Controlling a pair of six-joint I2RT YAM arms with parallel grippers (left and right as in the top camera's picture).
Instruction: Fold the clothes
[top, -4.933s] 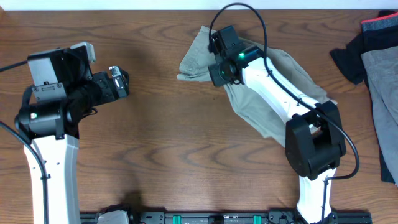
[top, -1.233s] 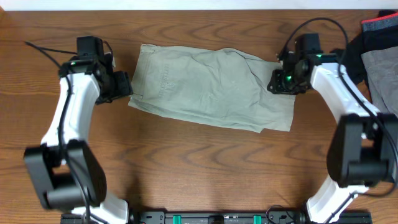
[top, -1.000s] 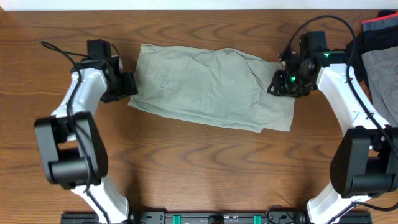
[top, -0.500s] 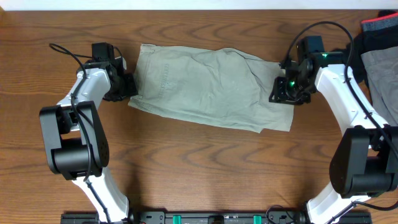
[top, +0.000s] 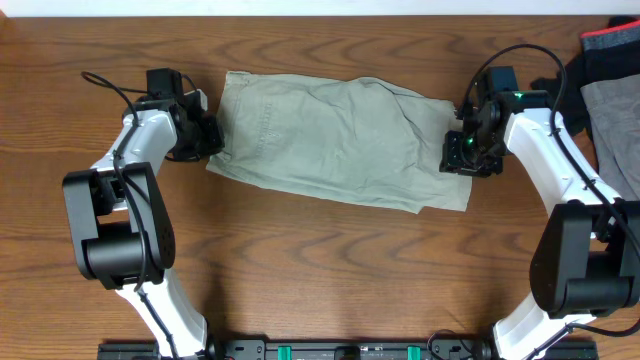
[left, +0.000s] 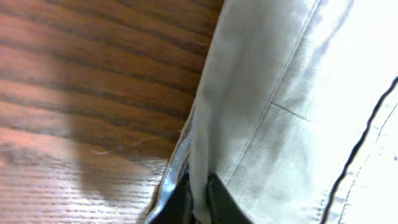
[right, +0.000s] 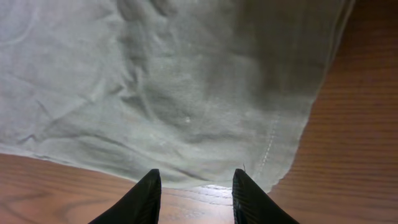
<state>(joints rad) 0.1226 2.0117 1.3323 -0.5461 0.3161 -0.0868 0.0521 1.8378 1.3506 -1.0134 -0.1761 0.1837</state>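
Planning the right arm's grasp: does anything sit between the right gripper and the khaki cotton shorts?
Nothing visible does. The open right gripper hangs over the hem of the light khaki cotton shorts; the grey and black garments lie apart, further right.

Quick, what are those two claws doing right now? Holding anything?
Left gripper: closed, pinching the edge of the shorts.
Right gripper: open over the other end of the shorts, holding nothing.

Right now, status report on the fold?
Left pincer shut on light khaki cotton shorts edge. Right pincer open over opposite hem. Nothing in the way.
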